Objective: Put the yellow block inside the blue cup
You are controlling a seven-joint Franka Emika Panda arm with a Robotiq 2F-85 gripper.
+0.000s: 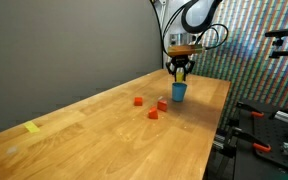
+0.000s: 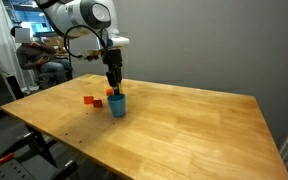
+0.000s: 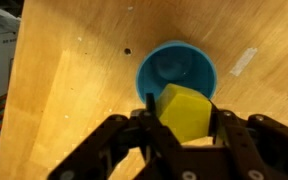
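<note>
The Franka arm reaches down over the wooden desk (image 1: 94, 135), and its gripper (image 3: 184, 128) is closed on the yellow block (image 3: 184, 110). In the wrist view the black fingers (image 3: 142, 128) press against the block's two sides. The block hangs over the mouth of the blue cup (image 3: 174, 66) and covers the near part of the rim; the cup's inside shows only its own blue bottom. Whether the block touches the rim cannot be told from this view.

In both exterior views the gripper (image 1: 180, 70) (image 2: 112, 82) points straight down, with its tips just above the upright cup (image 1: 178, 92) (image 2: 117, 105). The block itself can be seen between the fingers in one of them.

Three small red blocks lie on the desk (image 2: 194, 125) near the cup: in an exterior view one (image 1: 162, 104) lies just beside it, another (image 1: 153, 114) a little farther off and the third (image 1: 138, 101) off to the side (all apart from each other). A flat yellow tape-like piece (image 1: 31, 127) lies well apart from them, toward the desk's end away from the arm.
</note>
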